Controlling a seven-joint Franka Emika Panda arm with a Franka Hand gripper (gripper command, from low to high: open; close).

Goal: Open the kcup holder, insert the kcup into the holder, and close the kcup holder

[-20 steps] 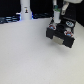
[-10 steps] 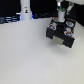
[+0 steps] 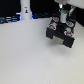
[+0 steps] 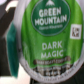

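The kcup [image 4: 50, 35] fills the wrist view: a round green foil top printed "Green Mountain Dark Magic" with a white rim, very close to the camera. A teal finger shows at its left there. In the exterior view my gripper [image 3: 64, 21] hangs just above the black kcup holder [image 3: 60, 34], which stands at the back on the exterior view's right. The kcup is small and blurred in that view. I cannot tell whether the holder's drawer is open.
A tall white bottle-shaped object [image 3: 25, 10] with a dark mark stands at the back on the exterior view's left. The white table [image 3: 30, 60] spreads in front of the holder. The background behind is dark.
The gripper stays over the kcup holder and has shifted to the right. The kcup has moved with it.
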